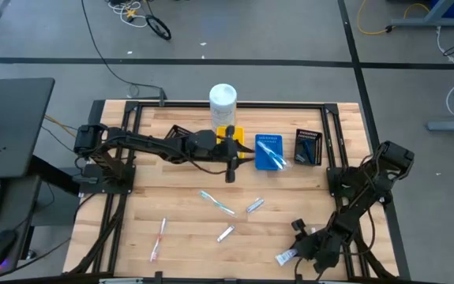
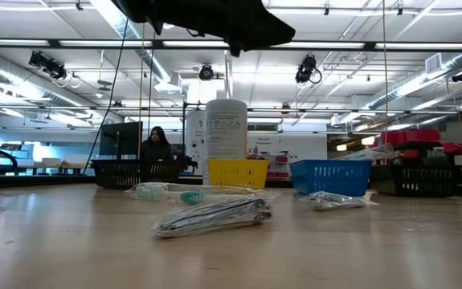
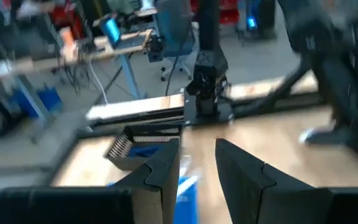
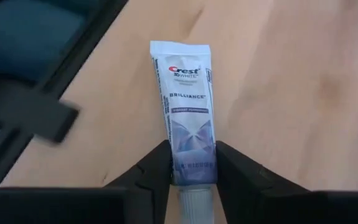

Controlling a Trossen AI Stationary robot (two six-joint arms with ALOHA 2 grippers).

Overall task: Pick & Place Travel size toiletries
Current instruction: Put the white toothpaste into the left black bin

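A small white toothpaste tube (image 4: 185, 93) with blue print lies flat on the wood near the table's front right edge, and my right gripper (image 4: 192, 163) is shut on it. In the high view the tube (image 1: 285, 256) pokes out left of the right gripper (image 1: 296, 251). My left gripper (image 1: 230, 173) hovers open with nothing in it beside the yellow tray (image 1: 227, 136); the left wrist view shows wood and part of the blue tray between its fingers (image 3: 166, 171). A wrapped light-blue toothbrush (image 1: 217, 203), two silvery sachets (image 1: 254, 205) and a pink toothbrush (image 1: 158, 239) lie loose mid-table. My right gripper pinches the tube's cap end (image 4: 194, 177) between its two fingers, one on each long side, just above the white cap. The fingers come slanting down from the table's right and lie along the tube. The tube lies on the table, its crimped end (image 4: 180, 48) pointing away.
At the back stand a tall white container (image 1: 223, 99), the yellow tray, a blue tray (image 1: 270, 152) with items in it and a black tray (image 1: 309, 147). A dark frame rail (image 4: 54, 93) runs close beside the tube. Bare wood lies at the front left.
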